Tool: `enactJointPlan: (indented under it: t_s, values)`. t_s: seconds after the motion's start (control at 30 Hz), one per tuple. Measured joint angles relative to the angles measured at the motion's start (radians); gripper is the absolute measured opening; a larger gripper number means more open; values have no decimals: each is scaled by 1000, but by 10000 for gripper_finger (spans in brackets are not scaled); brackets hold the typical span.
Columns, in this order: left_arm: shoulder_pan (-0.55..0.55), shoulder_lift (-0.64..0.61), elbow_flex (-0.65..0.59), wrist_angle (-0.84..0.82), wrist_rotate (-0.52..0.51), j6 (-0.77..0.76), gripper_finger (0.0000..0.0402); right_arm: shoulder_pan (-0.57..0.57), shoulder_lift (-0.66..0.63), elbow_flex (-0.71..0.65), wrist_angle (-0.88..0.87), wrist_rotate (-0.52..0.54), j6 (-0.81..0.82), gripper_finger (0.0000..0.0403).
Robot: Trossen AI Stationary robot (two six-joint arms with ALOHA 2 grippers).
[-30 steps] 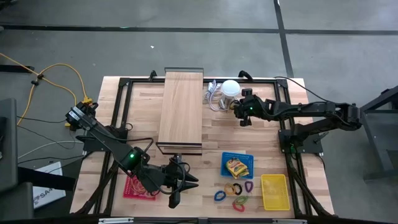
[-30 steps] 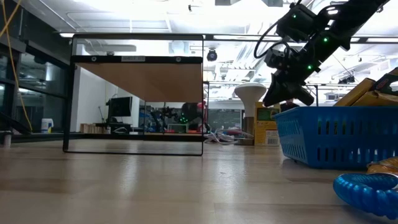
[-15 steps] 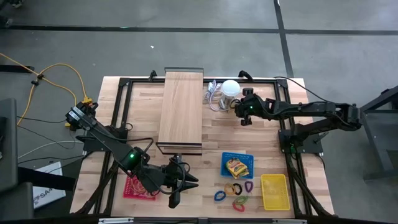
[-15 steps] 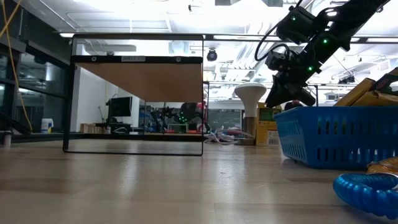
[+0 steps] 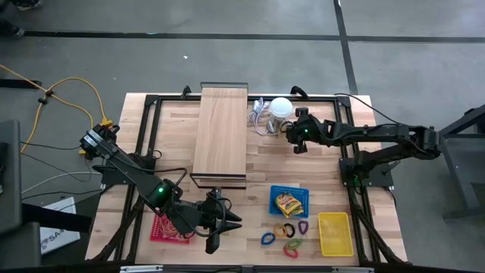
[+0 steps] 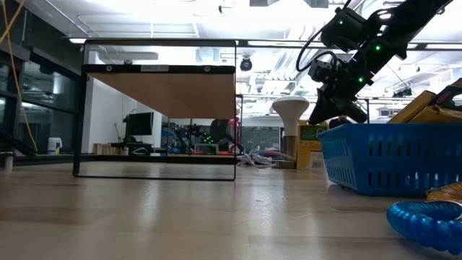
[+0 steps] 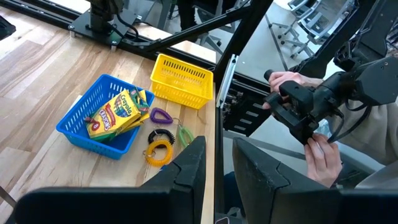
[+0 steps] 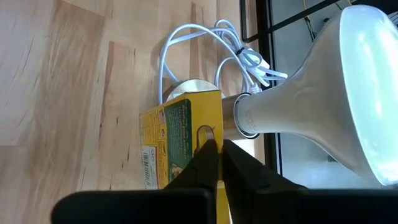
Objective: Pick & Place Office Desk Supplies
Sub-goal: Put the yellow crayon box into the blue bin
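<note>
I see my right gripper (image 8: 217, 152) closed on a yellow pack (image 8: 180, 140) beside the lamp (image 8: 323, 87), upper middle of the bench (image 5: 174, 163).

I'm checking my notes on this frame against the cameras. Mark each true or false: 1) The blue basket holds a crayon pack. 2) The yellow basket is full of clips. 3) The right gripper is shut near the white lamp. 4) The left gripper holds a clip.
1) True: the crayon pack lies in the blue basket.
2) False: the yellow basket looks empty; the clips lie on the table.
3) True: the right gripper is shut beside the white lamp.
4) False: the left gripper holds nothing.
</note>
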State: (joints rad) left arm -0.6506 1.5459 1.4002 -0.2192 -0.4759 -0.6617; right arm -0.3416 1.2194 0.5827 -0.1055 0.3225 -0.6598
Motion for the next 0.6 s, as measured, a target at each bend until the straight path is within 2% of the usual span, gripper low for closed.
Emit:
enactJointPlan:
  t_s: [0.6]
  values:
    - [0,0,0,0,0,0,77,17,-7,0,34,15,-2,3]
